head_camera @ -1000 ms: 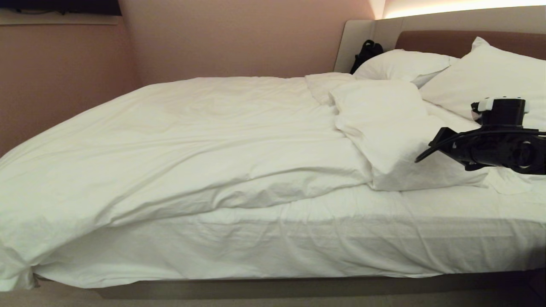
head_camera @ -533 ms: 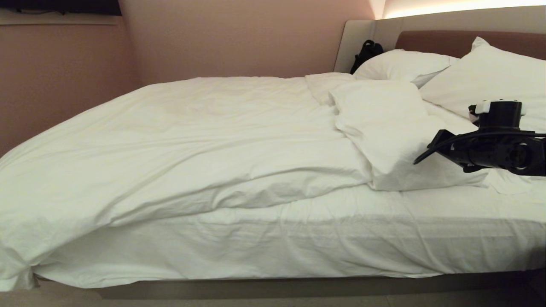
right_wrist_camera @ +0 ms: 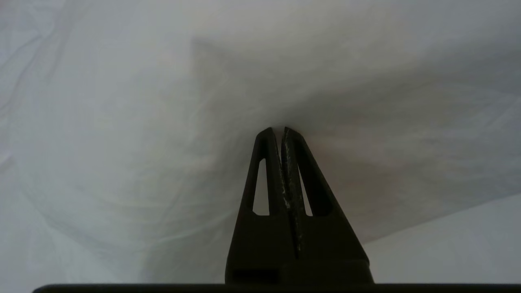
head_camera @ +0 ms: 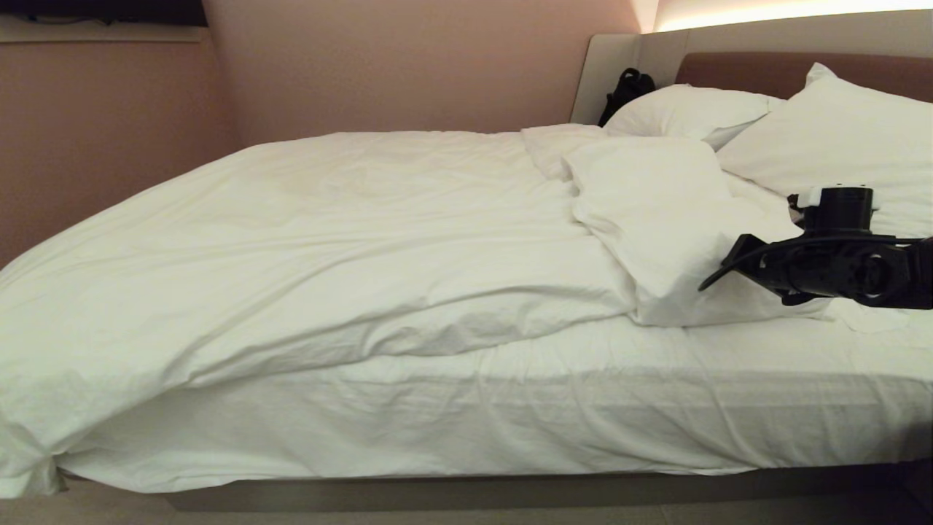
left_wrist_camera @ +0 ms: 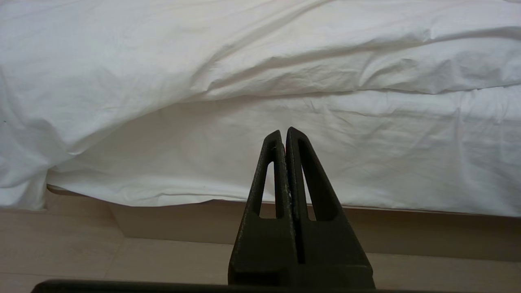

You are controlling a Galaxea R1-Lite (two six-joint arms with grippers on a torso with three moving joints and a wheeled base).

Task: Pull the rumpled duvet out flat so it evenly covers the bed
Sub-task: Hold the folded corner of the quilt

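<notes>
The white duvet [head_camera: 328, 233] lies rumpled over the bed [head_camera: 437, 492], bunched away from the near side. Its top corner is folded back into a puffy flap [head_camera: 656, 219] near the pillows. A strip of fitted sheet [head_camera: 510, 408] shows bare along the near edge. My right gripper [head_camera: 703, 286] hovers low at the right, shut, its tips at the flap's near edge. In the right wrist view that gripper [right_wrist_camera: 281, 129] meets the duvet [right_wrist_camera: 122, 122], with no cloth seen between the fingers. My left gripper [left_wrist_camera: 283, 131] is shut and empty, low beside the bed, and points at the sheet [left_wrist_camera: 366, 154].
Two white pillows [head_camera: 685, 109] [head_camera: 838, 124] lean on the brown headboard [head_camera: 743, 69]. A black bag [head_camera: 623, 91] sits in the far corner by the wall. The duvet hangs over the bed's foot at the left [head_camera: 29, 452]. Pale floor [left_wrist_camera: 61, 252] runs along the bed base [left_wrist_camera: 183, 221].
My right gripper has sunk and edged left toward the folded-back duvet flap. The duvet, the pillows and the left arm have not moved.
</notes>
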